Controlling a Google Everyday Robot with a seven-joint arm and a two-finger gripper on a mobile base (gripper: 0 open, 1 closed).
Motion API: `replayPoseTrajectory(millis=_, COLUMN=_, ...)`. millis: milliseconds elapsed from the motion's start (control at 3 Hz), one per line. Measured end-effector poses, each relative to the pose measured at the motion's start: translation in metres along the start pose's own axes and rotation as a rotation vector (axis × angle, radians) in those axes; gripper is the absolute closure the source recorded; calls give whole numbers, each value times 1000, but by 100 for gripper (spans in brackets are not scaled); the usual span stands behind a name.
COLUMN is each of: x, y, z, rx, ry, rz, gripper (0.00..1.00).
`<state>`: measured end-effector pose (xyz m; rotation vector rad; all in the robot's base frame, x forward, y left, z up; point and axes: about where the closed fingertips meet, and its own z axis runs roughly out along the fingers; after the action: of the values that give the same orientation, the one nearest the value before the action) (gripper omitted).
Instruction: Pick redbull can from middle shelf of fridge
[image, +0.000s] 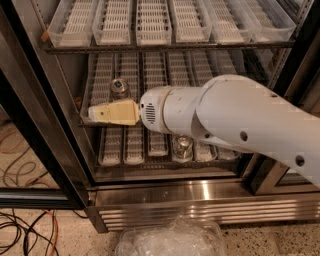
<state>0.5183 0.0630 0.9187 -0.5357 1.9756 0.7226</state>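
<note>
View: the one camera is looking down into the open fridge (200, 197) from the front.
Fridge: it is showing stainless steel walls and base, with a black door frame (30, 145) standing at the left side.
Middle shelf: the middle shelf (172, 70) is carrying a row of clear-white slotted lane trays, which are running from front to back.
Redbull can: the redbull can (119, 87) is standing upright in the second lane from the left, close to the front edge, its shiny top with the pull tab facing up.
Gripper: the gripper (97, 113), cream coloured, is pointing to the left in front of the front edge of the middle shelf, lower in the picture than the redbull can and not touching it.
Claw state: I cannot tell whether it is spread or pressed together; it is carrying nothing.
Arm: the thick white arm (240, 120) is reaching in from the right and covering the right lanes.
Lower shelf: a silver can with greenish markings (182, 147) is standing there, just under the arm.
Floor: a clear plastic bag (170, 240) is lying before the fridge, and cables (25, 230) are lying at the left.
</note>
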Motion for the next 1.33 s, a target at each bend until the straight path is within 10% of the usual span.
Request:
replayPoseTrajectory(millis=333, x=8, y=-9, z=9, rx=79, ry=-29, rz=30, gripper=0)
replayPoseTrajectory(millis=1000, x=85, y=-65, z=-22, rx=310, ry=-135, rz=368, gripper=0)
replayPoseTrajectory(millis=1333, x=91, y=-52, z=4, rx=335, ry=-189, rz=414, gripper=0)
